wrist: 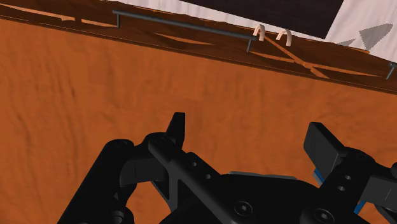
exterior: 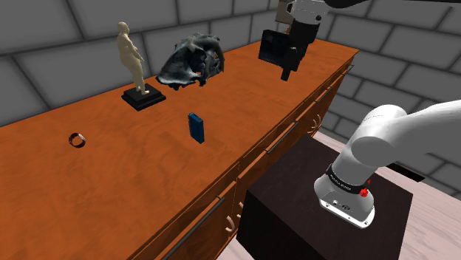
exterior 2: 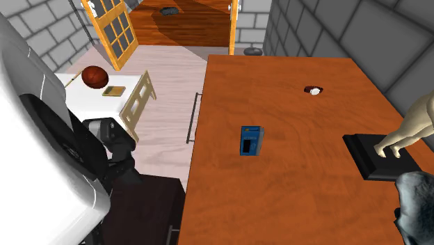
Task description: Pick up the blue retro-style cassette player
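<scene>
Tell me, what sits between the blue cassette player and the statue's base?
Nothing: bare orange-brown countertop separates the cassette player from the base, seen in the second exterior view.

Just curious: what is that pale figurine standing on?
The figurine stands on a flat black base, set on the orange-brown countertop. Whatever lies beneath the base is covered.

Blue cassette player upright near the middle of the wooden counter; pale figurine on a black base behind it; dark crumpled lump, perhaps cloth, just beside the figurine; small ring well apart, toward the shoulder view's left; gripper hangs above the counter's far end, well apart from the player.
</scene>
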Tool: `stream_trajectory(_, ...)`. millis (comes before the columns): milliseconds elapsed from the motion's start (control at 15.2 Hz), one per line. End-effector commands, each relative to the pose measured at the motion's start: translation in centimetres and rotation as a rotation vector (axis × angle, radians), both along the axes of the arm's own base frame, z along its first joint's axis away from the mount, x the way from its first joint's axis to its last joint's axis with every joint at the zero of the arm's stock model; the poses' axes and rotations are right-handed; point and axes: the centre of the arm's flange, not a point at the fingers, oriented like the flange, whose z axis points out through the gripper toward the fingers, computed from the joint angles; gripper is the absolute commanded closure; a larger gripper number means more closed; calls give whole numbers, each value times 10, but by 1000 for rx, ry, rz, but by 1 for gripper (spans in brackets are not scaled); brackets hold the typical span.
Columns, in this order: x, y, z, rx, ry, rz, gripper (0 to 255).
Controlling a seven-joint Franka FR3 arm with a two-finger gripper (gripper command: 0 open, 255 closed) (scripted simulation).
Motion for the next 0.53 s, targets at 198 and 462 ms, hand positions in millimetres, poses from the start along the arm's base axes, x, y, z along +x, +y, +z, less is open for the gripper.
stream_trajectory(198, 23, 32, -12, -5, 5, -3, 0)
stream_trajectory(462, 53, 74, -27, -12, 12, -8, 0)
